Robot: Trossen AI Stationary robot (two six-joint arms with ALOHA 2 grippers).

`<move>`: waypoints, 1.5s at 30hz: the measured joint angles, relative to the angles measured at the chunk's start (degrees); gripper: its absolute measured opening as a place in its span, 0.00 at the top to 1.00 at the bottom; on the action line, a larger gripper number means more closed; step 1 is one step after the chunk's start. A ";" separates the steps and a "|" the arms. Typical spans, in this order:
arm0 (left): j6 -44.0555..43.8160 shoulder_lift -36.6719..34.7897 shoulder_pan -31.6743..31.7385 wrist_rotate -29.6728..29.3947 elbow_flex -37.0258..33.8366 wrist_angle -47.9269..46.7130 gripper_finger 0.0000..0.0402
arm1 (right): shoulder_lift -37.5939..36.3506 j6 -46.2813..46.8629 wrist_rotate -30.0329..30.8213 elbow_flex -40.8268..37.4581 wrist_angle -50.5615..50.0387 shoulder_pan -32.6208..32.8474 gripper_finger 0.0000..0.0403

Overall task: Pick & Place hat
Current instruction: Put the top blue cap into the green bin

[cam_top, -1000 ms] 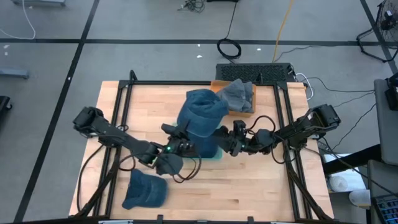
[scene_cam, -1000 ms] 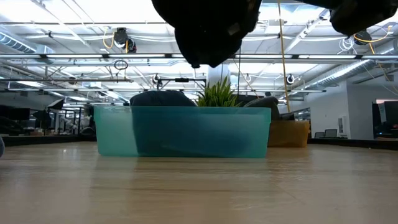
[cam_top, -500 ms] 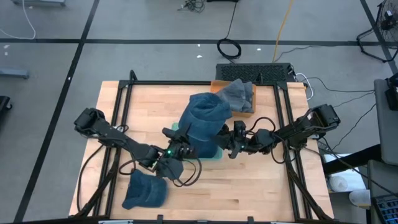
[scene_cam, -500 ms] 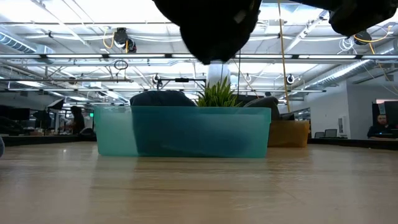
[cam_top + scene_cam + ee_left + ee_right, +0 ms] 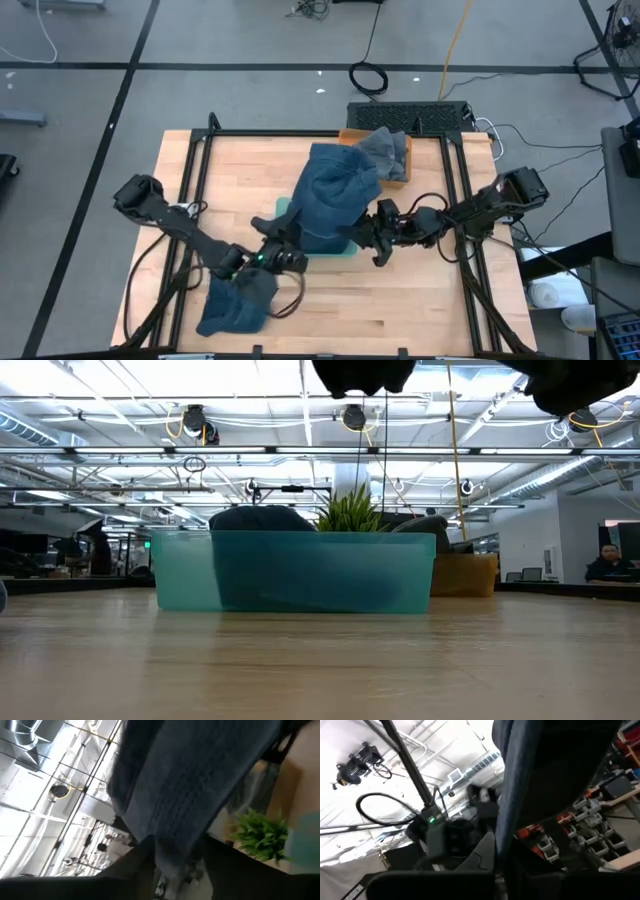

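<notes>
A blue knit hat [image 5: 335, 190] hangs in the air over the teal bin [image 5: 295, 570]. Its lower end [image 5: 365, 372] is well above the bin's rim. My right gripper [image 5: 365, 230] is shut on the hat from the table's right. My left gripper [image 5: 288, 243] stands at the hat's near-left side with its fingers parted, and the hat's ribbed edge [image 5: 172, 845] lies between them. A second blue hat [image 5: 232, 305] lies flat on the table near the front left corner. My left gripper has the hat's ribbed edge between its parted fingers [image 5: 135, 867]; whether they touch the cloth I cannot tell. My right gripper pinches an edge of the hat [image 5: 504, 837] between its two fingers, coming from the table's right and slanting upward. The hat is lifted clear of the bin.
An orange box [image 5: 400, 180] at the far side holds a grey hat [image 5: 383, 152]. The black frame rails [image 5: 460, 200] run along the table's sides. Bare wood lies at the near right.
My left gripper has drawn back toward the table's near-left corner. The hat is held at about the same height as before. From above it looks longer, reaching toward the orange box.
</notes>
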 joint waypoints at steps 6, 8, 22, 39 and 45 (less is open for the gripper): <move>-2.53 -1.57 -4.26 0.10 -0.04 0.19 0.35 | -2.02 1.66 -6.39 0.00 -4.86 -3.16 1.00; -3.77 -2.46 -5.79 0.00 0.02 0.56 0.28 | -3.62 4.01 -10.15 -0.19 -10.07 -4.23 1.00; -15.77 -12.60 -11.02 0.06 0.02 0.58 0.06 | -20.54 0.57 -26.91 -0.26 -64.84 -5.26 1.00; -23.00 -16.77 -9.03 24.90 0.02 -7.13 0.07 | -32.52 -14.52 -20.77 1.22 -83.72 2.22 1.00; -35.20 -23.07 -1.25 38.05 0.02 -23.90 0.07 | -29.91 -27.56 -8.81 5.94 -84.37 5.85 1.00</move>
